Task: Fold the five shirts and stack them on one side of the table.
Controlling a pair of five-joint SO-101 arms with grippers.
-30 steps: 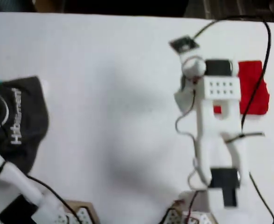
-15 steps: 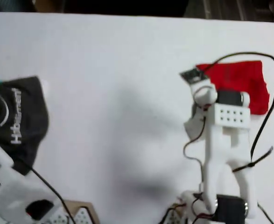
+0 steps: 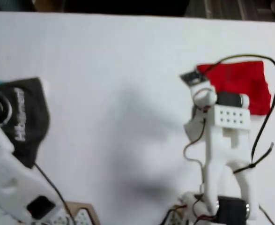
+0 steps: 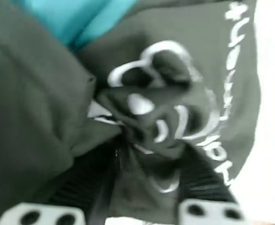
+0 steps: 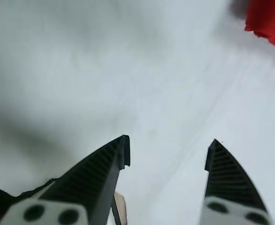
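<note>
Just now drawn back with the right arm (image 3: 224, 140) off the red shirt (image 3: 238, 84), leaving it uncovered at the upper right of the high view, with the right gripper (image 5: 169, 143) spread wide over white table (image 3: 104, 70) and holding nothing. Meanwhile swung up the left edge with the left arm (image 3: 11, 183), putting the left gripper (image 4: 149, 150) down into the dark shirt (image 3: 27, 117) at mid-left, cloth bunched around it; cannot tell whether clamped. Likely means work shifting to the dark shirt, with the red one waiting.
</note>
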